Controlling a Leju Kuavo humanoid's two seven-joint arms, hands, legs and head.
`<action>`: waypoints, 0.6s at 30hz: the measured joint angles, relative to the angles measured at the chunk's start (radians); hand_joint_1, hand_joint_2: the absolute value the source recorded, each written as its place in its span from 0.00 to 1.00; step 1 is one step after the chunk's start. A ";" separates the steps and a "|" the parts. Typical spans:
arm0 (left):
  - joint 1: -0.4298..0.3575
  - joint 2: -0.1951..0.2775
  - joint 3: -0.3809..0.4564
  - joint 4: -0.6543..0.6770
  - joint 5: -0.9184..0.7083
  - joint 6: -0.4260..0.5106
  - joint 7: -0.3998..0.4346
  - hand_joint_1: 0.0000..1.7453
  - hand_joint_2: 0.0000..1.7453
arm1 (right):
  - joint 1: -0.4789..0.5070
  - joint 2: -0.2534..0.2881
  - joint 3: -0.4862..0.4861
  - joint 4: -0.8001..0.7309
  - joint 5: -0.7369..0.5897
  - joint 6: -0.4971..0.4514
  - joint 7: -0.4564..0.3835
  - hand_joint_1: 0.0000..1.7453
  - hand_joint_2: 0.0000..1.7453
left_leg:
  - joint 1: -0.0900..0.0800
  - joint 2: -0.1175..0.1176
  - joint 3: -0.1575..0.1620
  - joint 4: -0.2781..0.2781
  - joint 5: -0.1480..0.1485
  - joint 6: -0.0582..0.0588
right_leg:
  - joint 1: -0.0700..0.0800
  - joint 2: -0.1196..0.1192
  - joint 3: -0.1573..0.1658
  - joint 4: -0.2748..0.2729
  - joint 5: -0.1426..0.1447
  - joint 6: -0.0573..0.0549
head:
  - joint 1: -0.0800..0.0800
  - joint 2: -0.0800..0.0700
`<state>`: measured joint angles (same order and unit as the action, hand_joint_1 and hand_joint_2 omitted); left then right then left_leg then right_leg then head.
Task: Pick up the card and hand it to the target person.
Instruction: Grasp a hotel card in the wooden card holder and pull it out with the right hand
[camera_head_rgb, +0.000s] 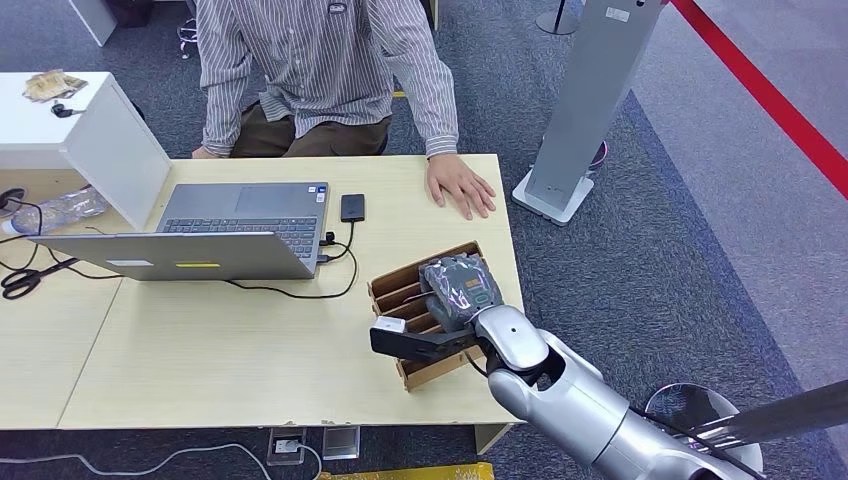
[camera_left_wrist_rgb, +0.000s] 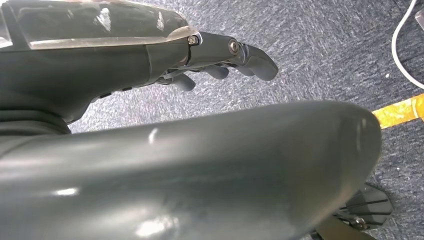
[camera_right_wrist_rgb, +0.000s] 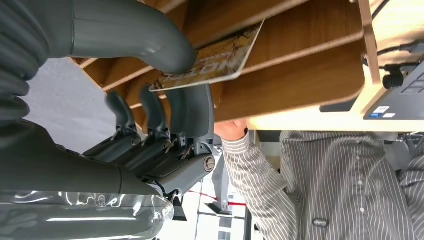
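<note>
The desk (camera_head_rgb: 250, 350) is stretching across the head view, pale wood over grey carpet, and a person (camera_head_rgb: 325, 70) in a striped shirt is sitting behind it, resting one hand (camera_head_rgb: 460, 185) flat on the top near the far right corner. A grey stand (camera_head_rgb: 590, 100) is rising from the floor just off the desk's right side. An open laptop (camera_head_rgb: 215, 240) is sitting toward the left, with a black phone (camera_head_rgb: 352, 207) lying beside it and a dark cable trailing from it across the wood. Near the front right edge a brown slotted rack (camera_head_rgb: 415, 290) is standing, its dividers running in a row. The right hand (camera_head_rgb: 460, 290) is reaching down over the rack, its back wrapped in clear plastic. In the right wrist view the thumb (camera_right_wrist_rgb: 130, 30) and the darker fingers (camera_right_wrist_rgb: 192, 107) are pinching the card (camera_right_wrist_rgb: 215, 62) between them, and the card is sitting partly inside one of the rack's slots, its printed edge sticking out. The left hand (camera_left_wrist_rgb: 220, 65) is hanging over the carpet, its fingers curling loosely around nothing.
</note>
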<state>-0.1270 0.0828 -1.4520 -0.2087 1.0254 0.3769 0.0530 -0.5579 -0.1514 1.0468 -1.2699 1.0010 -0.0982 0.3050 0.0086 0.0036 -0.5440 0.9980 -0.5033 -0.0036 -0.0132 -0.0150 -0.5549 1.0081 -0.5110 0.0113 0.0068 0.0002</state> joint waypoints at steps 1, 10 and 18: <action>0.000 0.000 -0.001 0.000 0.000 0.000 0.000 0.00 0.00 | 0.000 0.000 0.000 0.000 0.000 -0.001 0.000 1.00 1.00 | 0.000 0.000 0.000 0.000 0.000 0.000 | 0.000 0.000 0.000 0.000 0.000 0.000 | 0.000 0.000; 0.000 0.000 -0.002 0.000 0.002 -0.014 -0.007 0.00 0.00 | -0.001 0.000 0.000 0.000 -0.006 -0.008 0.006 1.00 1.00 | 0.000 0.000 0.000 0.000 0.000 0.000 | 0.000 0.000 0.000 0.000 0.000 0.000 | 0.001 0.000; 0.000 0.000 -0.002 0.000 0.007 -0.005 -0.009 0.00 0.00 | 0.000 -0.001 -0.001 0.000 -0.006 -0.020 0.009 1.00 1.00 | 0.000 0.000 0.000 0.000 0.000 0.000 | 0.000 0.000 0.000 0.000 0.000 0.000 | 0.000 0.000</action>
<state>-0.1269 0.0828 -1.4539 -0.2087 1.0327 0.3720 0.0440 -0.5580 -0.1520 1.0460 -1.2696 0.9949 -0.1187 0.3143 0.0086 0.0036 -0.5440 0.9980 -0.5033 -0.0036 -0.0132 -0.0149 -0.5550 1.0081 -0.5109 0.0113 0.0072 0.0002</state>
